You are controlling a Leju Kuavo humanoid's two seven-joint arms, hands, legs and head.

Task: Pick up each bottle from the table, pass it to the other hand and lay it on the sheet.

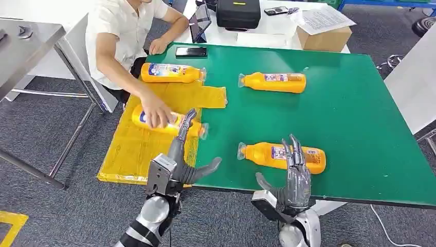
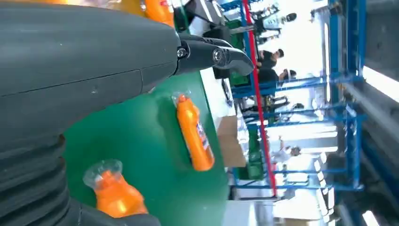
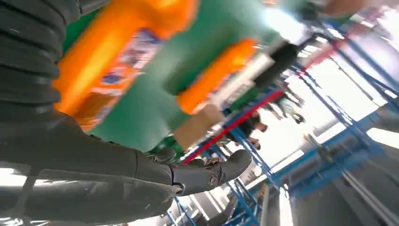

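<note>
I see four orange plastic bottles lying on their sides. Two rest on the yellow plastic sheet (image 1: 154, 139) at the left edge of the green tabletop (image 1: 355, 113): the far sheet bottle (image 1: 172, 73), and the near sheet bottle (image 1: 167, 122), which a person's hand (image 1: 157, 114) presses. My left hand (image 1: 181, 154) hovers just beside that bottle, fingers spread and empty, fingertips reaching its neck. My right hand (image 1: 294, 172) is spread wide, holding nothing, over the near bare-tabletop bottle (image 1: 280, 155). The far bare-tabletop bottle (image 1: 272, 82) lies well apart. A black phone (image 1: 191, 51) lies at the far edge.
</note>
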